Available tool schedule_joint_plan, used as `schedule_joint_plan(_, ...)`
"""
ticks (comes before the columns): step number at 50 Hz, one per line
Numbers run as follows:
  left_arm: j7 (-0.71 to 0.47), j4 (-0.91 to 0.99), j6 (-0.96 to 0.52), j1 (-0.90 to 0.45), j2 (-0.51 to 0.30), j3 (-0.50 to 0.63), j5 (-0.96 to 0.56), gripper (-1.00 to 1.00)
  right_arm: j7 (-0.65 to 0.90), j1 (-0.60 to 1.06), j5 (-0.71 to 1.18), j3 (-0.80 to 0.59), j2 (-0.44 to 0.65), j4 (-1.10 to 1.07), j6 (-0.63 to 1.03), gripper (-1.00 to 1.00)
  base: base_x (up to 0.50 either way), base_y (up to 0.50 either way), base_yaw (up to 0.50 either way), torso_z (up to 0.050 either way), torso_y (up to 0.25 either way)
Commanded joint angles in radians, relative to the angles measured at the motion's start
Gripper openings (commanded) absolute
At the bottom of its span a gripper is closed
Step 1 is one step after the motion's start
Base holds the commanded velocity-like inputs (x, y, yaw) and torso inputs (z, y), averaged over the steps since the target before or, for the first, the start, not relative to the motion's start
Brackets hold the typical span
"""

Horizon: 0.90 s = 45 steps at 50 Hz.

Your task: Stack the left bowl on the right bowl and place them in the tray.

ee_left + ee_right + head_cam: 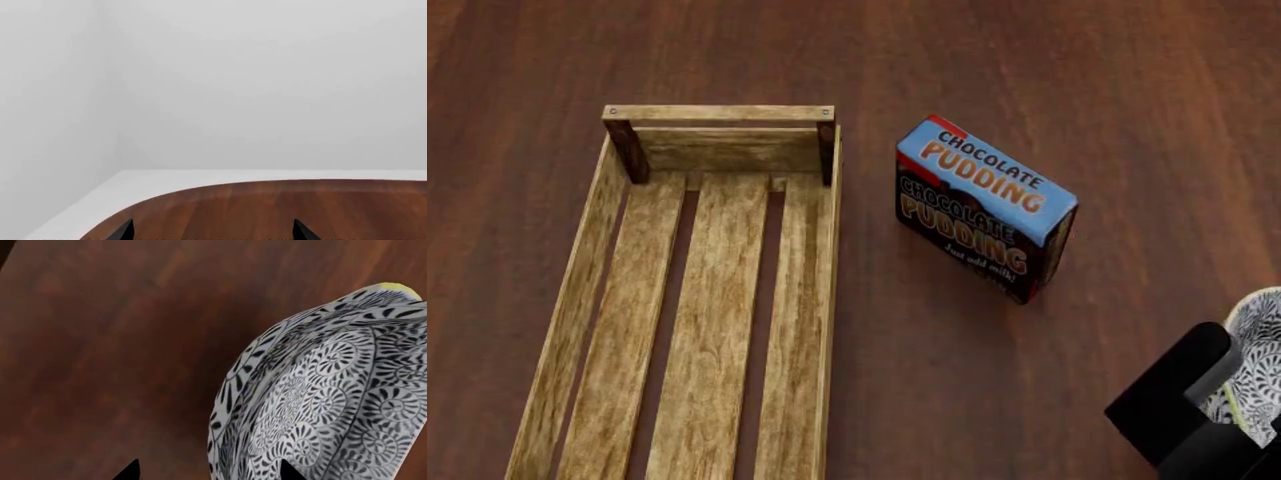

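- Tray (694, 300) lies at the head view's left, empty, on the wooden table (1028, 60); pudding box (985, 205) stands just beside it, apart.
- Bowl (333, 400) (b/w pattern, yellow rim edge) sits at the right gripper (207, 471), tilted; grip can't be told, tips barely visible.
- Left gripper (212, 231) hangs over the table edge w/ tips spread, holding nothing, well apart from the tray.

Table (1068, 60) seen steeply from above by the head camera, left wrist camera aimed level past its edge at walls, right wrist camera held close over a bowl (333, 390), bowl shared with head view.
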Motion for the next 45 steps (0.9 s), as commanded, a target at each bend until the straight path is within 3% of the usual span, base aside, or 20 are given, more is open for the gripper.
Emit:
schedule_joint_plan(1,0.019,-0.003,-0.021,0.009,0.023,-0.003,0.025,1.0,-0.009,-0.033,-0.022,-0.011,-0.004,0.03,-0.03,1.0,0.0,0.0,0.0,0.0,0.0)
schedule_joint_plan(16,0.047,-0.003,-0.039,0.021,0.04,-0.02,0.051,1.0,-0.005,-0.057,-0.014,-0.013,-0.017,0.046,-0.036,1.0,0.0,0.0,0.0,0.0,0.0)
schedule_joint_plan(17,0.049,-0.002,-0.04,0.025,0.041,-0.024,0.051,1.0,0.002,-0.053,-0.014,-0.014,-0.014,0.038,-0.029,-1.0,0.0,0.0,0.0,0.0,0.0)
schedule_joint_plan(27,0.046,0.002,-0.042,0.029,0.042,-0.042,0.037,1.0,0.032,-0.025,0.008,-0.009,0.024,-0.02,0.009,-1.0,0.0,0.0,0.0,0.0,0.0)
schedule_joint_plan(45,-0.009,0.014,-0.005,0.014,0.009,-0.06,-0.047,1.0,0.228,0.168,0.181,0.05,0.116,-0.251,0.254,-1.0,0.0,0.0,0.0,0.0,0.0)
